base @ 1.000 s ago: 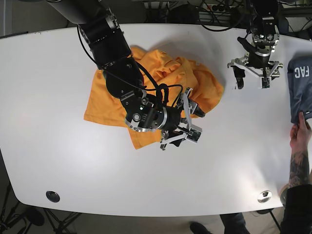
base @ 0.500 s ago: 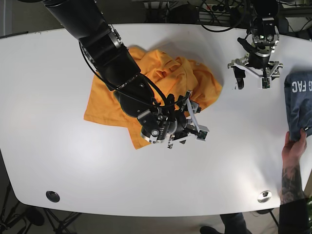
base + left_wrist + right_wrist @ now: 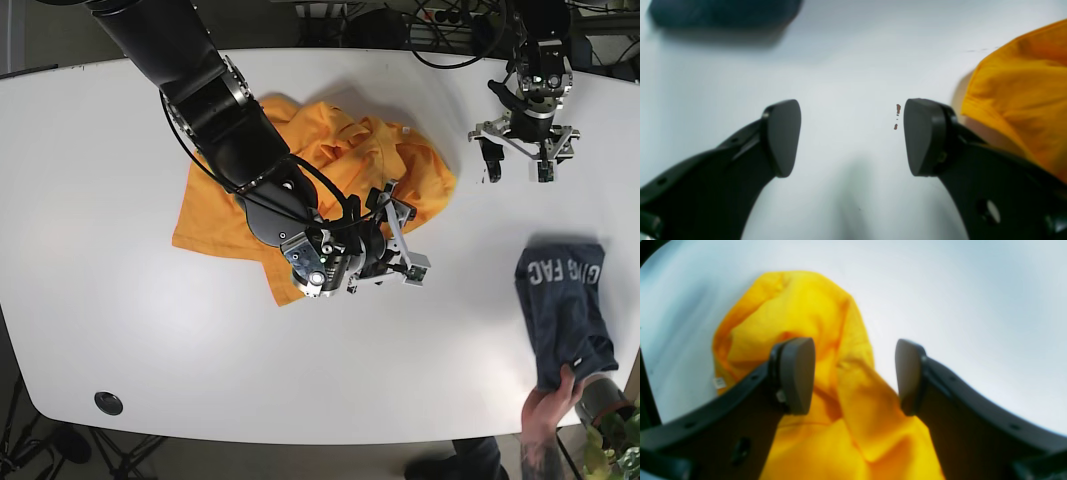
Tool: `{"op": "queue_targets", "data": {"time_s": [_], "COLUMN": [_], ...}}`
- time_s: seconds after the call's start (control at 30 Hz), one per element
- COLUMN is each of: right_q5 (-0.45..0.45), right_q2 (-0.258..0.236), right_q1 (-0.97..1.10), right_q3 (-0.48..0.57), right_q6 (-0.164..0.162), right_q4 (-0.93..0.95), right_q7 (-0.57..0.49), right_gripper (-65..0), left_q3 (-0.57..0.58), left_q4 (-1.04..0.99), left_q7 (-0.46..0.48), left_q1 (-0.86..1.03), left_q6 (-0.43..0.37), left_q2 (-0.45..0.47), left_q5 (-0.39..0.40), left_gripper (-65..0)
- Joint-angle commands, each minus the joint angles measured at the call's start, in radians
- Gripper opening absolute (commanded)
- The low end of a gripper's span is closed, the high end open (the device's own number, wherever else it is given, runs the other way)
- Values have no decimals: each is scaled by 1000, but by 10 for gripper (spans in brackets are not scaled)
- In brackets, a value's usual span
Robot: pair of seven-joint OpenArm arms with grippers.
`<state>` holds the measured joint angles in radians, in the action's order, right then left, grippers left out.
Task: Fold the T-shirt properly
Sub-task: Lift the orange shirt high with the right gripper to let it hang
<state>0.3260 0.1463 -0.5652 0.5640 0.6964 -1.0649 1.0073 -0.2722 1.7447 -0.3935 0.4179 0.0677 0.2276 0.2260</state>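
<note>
The orange T-shirt lies crumpled on the white table, left of centre. My right gripper hangs open at the shirt's lower right edge. In the right wrist view its fingers straddle a bunched fold of the T-shirt just below, with the right gripper not closed on it. My left gripper is open over bare table right of the shirt. The left wrist view shows the left gripper wide apart, with the T-shirt beside its right finger.
A person's hand holds a dark blue garment printed with letters at the table's lower right; the dark garment also shows blurred in the left wrist view. A black grommet sits near the front left edge. Cables crowd the back edge.
My right arm lowered its gripper toward the shirt's lower edge. The person pulled the dark blue garment from the right edge down to the lower right. The left arm stayed still.
</note>
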Motion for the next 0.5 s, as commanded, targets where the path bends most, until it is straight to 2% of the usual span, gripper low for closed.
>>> {"op": "queue_targets", "data": {"time_s": [0.0,0.3,0.4,0.47], "right_q5": [11,9,9,9], "right_q2": [11,11,11,11], "right_q1": [-11,0,0,0], "right_q3": [-3,-8,-8,-5], "right_q6": [2,2,-53,-62], "right_q4": [-15,-15,-15,-15], "right_q7": [-17,-61,-74,-81], "right_gripper": [-281,-287,-304,-352], "left_q3": [-3,-3,-3,-3], "left_q4": [11,10,10,10], "left_q7": [26,26,26,26], "left_q1": [-3,-3,-3,-3], "left_q6": [-1,-1,-1,-1], "left_q2": [11,10,10,10], "left_q5": [2,2,2,2], "left_gripper": [-210,-210,-210,-210]}}
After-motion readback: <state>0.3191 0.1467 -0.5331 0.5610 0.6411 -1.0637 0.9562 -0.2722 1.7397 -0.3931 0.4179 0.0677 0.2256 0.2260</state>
